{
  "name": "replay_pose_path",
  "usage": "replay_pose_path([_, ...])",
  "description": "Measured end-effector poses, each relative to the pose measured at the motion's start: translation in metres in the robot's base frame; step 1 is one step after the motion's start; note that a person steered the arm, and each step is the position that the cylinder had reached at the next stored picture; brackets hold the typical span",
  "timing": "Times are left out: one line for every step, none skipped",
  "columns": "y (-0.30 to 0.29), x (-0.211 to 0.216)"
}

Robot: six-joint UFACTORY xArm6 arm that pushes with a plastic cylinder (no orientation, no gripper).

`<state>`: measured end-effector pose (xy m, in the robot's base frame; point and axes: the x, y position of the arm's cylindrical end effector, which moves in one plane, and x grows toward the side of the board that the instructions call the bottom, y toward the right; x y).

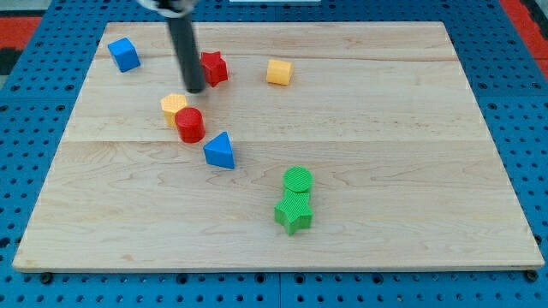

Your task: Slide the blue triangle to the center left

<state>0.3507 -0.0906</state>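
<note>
**A:** Where is the blue triangle (220, 151) on the wooden board (385, 128)?

**B:** Left of the board's middle, a little below the halfway line. It lies just below and to the right of the red cylinder (190, 125), close to it; I cannot tell whether the two touch.

**A:** And my tip (194, 89)?

**B:** It is above the triangle toward the view's top, apart from it. The dark rod comes down from the top edge and ends just left of the red star-shaped block (213, 68), and just above the yellow block (174, 106) that sits against the red cylinder's upper left side.

**A:** Is anything gripped?

**B:** There are no jaws to open or close, only a plain rod. It grasps nothing, and I cannot tell whether the tip touches the red star.

**A:** What else lies on the board?

**B:** A blue cube (124, 54) near the top left corner, a yellow cube (279, 72) right of the red star, and a green cylinder (298, 180) touching a green star-shaped block (294, 212) below it, right of the triangle.
</note>
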Motion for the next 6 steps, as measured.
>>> replay_pose_path([0.063, 0.051])
replay_pose_path([0.093, 0.102])
replay_pose_path([0.033, 0.113])
replay_pose_path([-0.026, 0.115])
replay_pose_path([-0.038, 0.138])
replay_pose_path([-0.04, 0.166])
